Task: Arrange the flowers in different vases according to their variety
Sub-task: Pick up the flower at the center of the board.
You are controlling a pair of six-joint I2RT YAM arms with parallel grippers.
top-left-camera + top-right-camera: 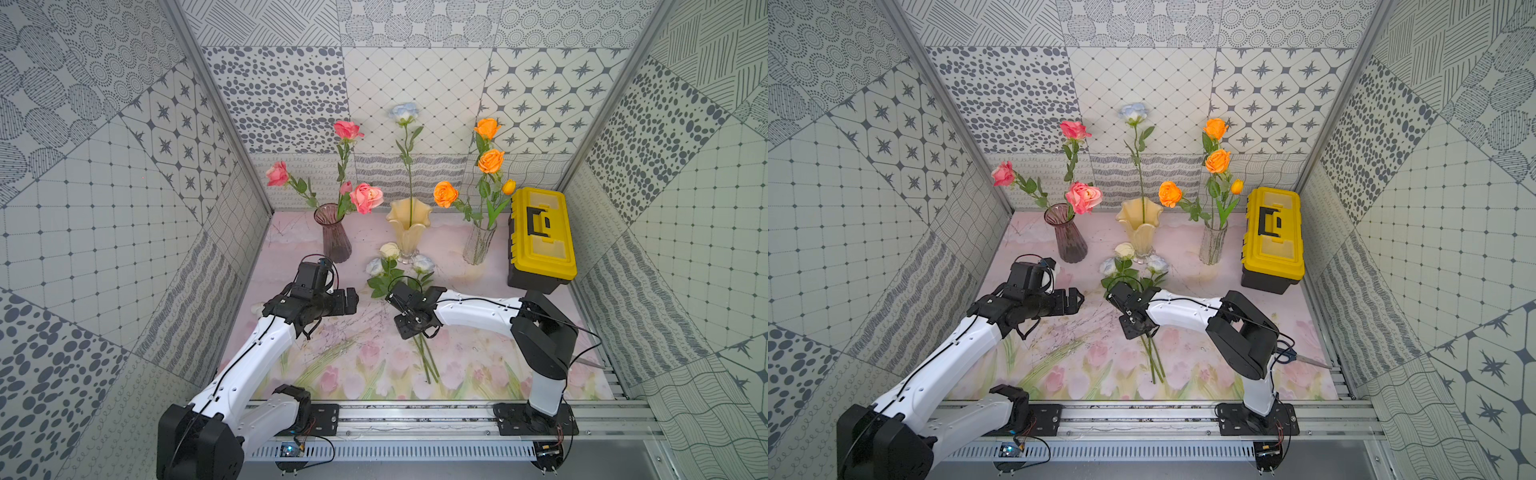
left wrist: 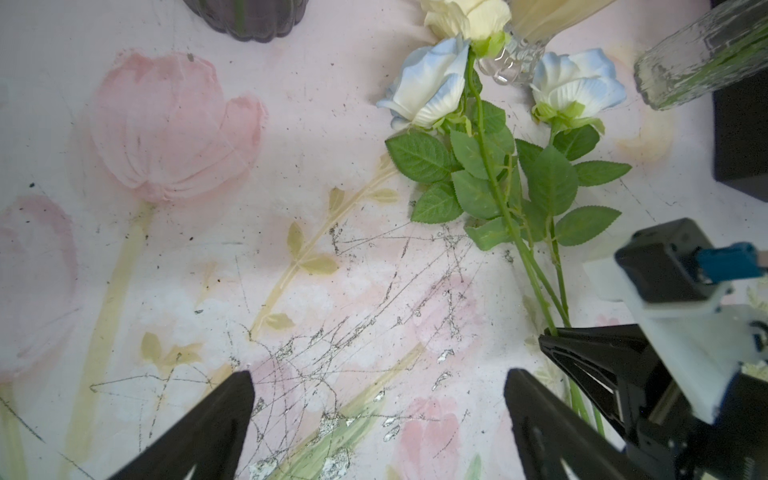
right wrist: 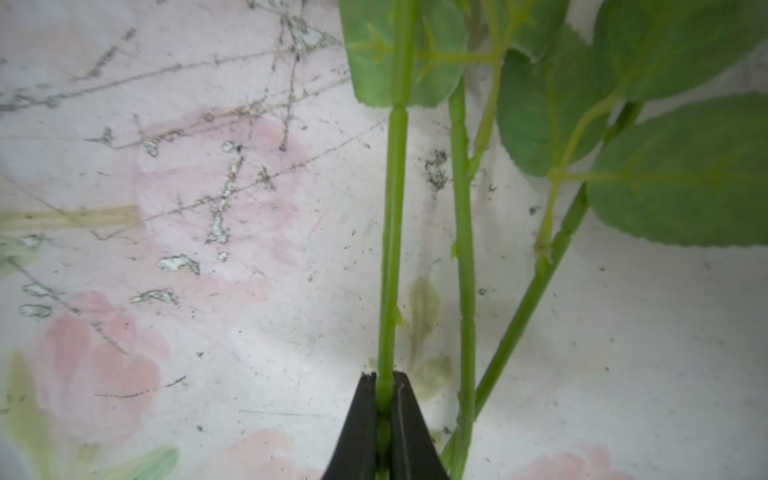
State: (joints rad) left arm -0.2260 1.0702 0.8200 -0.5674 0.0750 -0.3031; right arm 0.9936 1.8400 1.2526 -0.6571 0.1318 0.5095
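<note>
The right hand [image 3: 384, 376] is clamped tight on 1 green stem [image 3: 392, 208] of 3 pale roses [image 2: 432, 89] lying at the middle of the surface [image 1: 365, 349], blooms just before the cream-yellow vase [image 1: 409, 232]. The left hand [image 2: 378, 374] hangs wide open and empty beside them. Along the far edge, pink roses [image 1: 366, 198] fill the purple vase [image 1: 336, 241], orange roses [image 1: 491, 161] the clear vase [image 1: 478, 245].

right wrist cam | I see my right gripper [image 3: 384, 392] pinched tight on one green flower stem [image 3: 394, 232] | two more stems [image 3: 464, 232] lie just beside it on the scratched pink mat [image 3: 257, 340], meeting near the jaws | leaves [image 3: 685, 174] blurred
</note>
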